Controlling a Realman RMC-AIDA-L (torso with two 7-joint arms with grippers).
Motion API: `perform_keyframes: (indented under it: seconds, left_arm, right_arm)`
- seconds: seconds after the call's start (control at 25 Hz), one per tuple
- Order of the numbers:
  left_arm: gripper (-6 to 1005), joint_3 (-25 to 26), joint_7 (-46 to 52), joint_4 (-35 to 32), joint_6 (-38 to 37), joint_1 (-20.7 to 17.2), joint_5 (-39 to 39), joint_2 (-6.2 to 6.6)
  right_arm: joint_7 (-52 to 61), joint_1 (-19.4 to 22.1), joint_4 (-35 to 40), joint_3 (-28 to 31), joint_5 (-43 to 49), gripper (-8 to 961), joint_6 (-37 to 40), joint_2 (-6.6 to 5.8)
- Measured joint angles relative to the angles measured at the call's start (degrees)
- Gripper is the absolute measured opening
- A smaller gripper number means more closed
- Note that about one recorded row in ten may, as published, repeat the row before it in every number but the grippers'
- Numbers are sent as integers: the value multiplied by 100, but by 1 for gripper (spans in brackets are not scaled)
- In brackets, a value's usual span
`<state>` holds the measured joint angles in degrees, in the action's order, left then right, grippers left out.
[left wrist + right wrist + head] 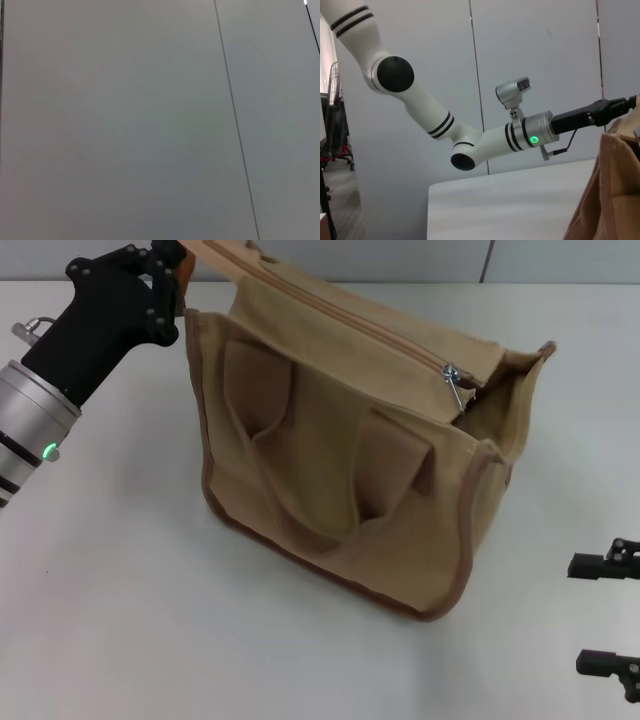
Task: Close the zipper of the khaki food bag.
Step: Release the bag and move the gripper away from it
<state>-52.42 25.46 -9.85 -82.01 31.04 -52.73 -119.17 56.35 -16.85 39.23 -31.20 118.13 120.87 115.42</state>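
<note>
The table (120, 620) fills the head view. The bag (340, 490) stands in the centre of the frame. The left gripper (172, 265), in the upper left corner, is clenched on the bag's top corner (lifting that edge). The right gripper (605, 615) rests at the lower right edge, fingers released. The zipper (340, 315) runs along the top; its slider (451, 372) sits near the right end.

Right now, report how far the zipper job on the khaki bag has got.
Nearly done: the zipper looks closed along most of the khaki food bag, and its silver slider sits near the bag's right end. In hand: the left tool is at the bag's top left corner. Left: a short gap past the slider. The right tool waits open, off to the right.
</note>
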Motion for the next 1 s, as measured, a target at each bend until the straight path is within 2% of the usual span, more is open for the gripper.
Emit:
perform_keyframes:
  seconds: [0.36, 0.56, 0.68, 0.76, 0.88, 0.92, 1.0]
  left_arm:
    - [1, -1, 18, -22, -41, -80, 3, 3]
    - [126, 8, 34, -18, -46, -92, 4, -2]
    - [334, 16, 108, -52, -74, -136, 4, 4]
    - [430, 39, 184, -88, -95, -158, 7, 17]
    - [575, 124, 1366, -705, -153, -384, 11, 121]
    - [592, 124, 1366, -705, -153, -384, 11, 121]
    - [626, 32, 2764, -1393, -328, -641, -46, 264]
  right_arm:
    - [23, -6, -3, 35, 19, 783, 32, 6]
    - [26, -19, 1, 31, 23, 783, 35, 31]
    - [27, -24, 13, 17, 25, 783, 37, 46]
    - [26, -24, 11, 11, 26, 783, 37, 48]
    - [22, -23, 9, 6, 26, 783, 37, 51]
    - [15, -25, 10, 5, 26, 783, 37, 53]
    - [6, -35, 11, 1, 26, 784, 37, 56]
